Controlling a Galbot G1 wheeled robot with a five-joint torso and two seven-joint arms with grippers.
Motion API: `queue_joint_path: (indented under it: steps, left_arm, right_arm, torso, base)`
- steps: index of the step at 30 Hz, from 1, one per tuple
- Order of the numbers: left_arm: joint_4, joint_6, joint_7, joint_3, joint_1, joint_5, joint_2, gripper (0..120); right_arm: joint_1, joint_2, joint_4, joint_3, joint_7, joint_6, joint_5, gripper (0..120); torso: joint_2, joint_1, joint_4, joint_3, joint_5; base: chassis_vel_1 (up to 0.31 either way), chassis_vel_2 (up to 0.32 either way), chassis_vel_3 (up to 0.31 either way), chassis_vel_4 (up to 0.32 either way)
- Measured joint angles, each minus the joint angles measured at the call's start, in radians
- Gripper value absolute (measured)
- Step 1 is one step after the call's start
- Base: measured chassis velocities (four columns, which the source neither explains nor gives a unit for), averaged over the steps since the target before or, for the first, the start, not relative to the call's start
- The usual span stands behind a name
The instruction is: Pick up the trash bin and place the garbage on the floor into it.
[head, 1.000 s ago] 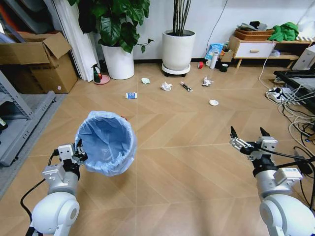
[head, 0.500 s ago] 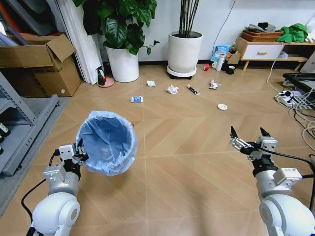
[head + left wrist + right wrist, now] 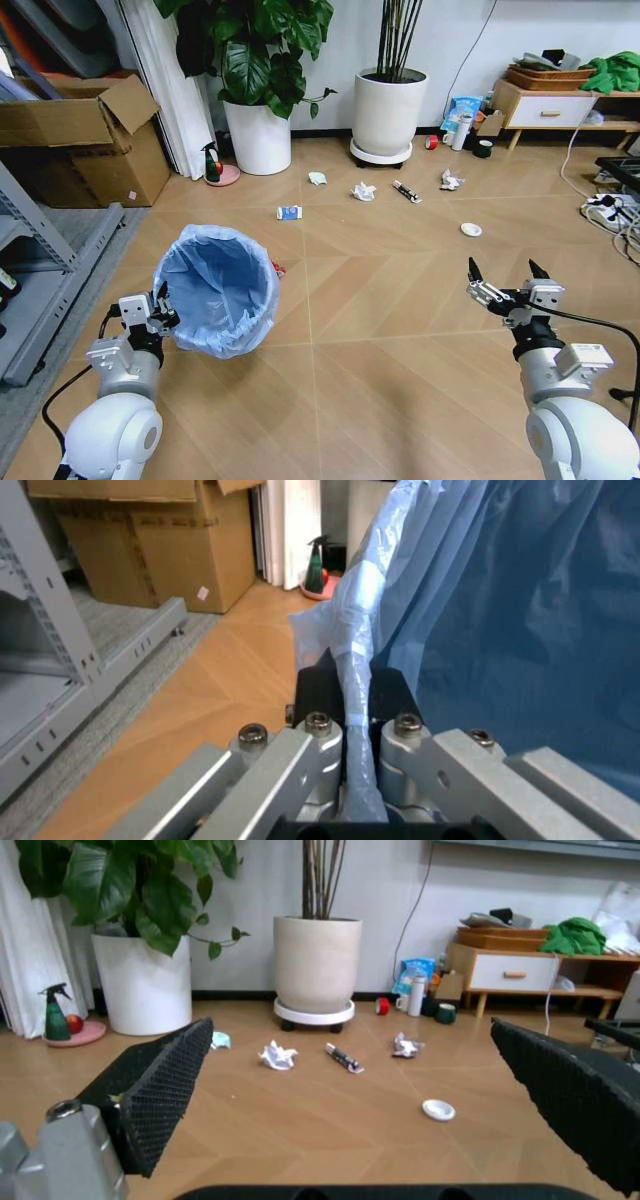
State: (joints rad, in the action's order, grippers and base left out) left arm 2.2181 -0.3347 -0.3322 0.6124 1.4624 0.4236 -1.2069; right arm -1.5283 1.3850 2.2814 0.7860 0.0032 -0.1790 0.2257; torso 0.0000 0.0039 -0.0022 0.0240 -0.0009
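Note:
The trash bin [image 3: 215, 290], round and lined with a crinkly light-blue bag, hangs tilted above the floor at my left. My left gripper [image 3: 160, 312] is shut on its rim; the left wrist view shows the fingers [image 3: 322, 697] pinching the bag fold of the bin [image 3: 500, 615]. My right gripper [image 3: 508, 280] is open and holds nothing, its pads [image 3: 160, 1087] spread wide. Garbage lies ahead: a blue-white packet [image 3: 289, 212], paper wads [image 3: 364, 191] [image 3: 451, 180], a stick wrapper [image 3: 406, 191], a white disc [image 3: 471, 229] and a red wrapper [image 3: 277, 268] peeking from behind the bin.
Two white plant pots [image 3: 260, 135] [image 3: 388, 115] stand by the far wall, a spray bottle [image 3: 211, 162] beside them. A cardboard box [image 3: 80, 130] and a grey rack [image 3: 40, 290] line the left. A low cabinet [image 3: 550, 100] and cables [image 3: 615, 210] are at the right.
The whole head picture has shifted: the litter and pots sit lower and farther right, so the camera has moved closer. Both arms keep their pose, the bin still held.

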Motion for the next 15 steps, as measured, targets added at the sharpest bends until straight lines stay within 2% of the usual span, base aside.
queue_joint_path:
  steps: [15]
  left_arm:
    - [0.007,0.002,0.000,0.001,0.004,-0.001,0.001,0]
  right_arm:
    - [-0.003,0.003,0.002,-0.006,-0.012,0.002,-0.018,100]
  torso:
    - [0.000,0.000,-0.0001,0.000,0.0003]
  base:
    - [-0.101,0.223,0.105,-0.220]
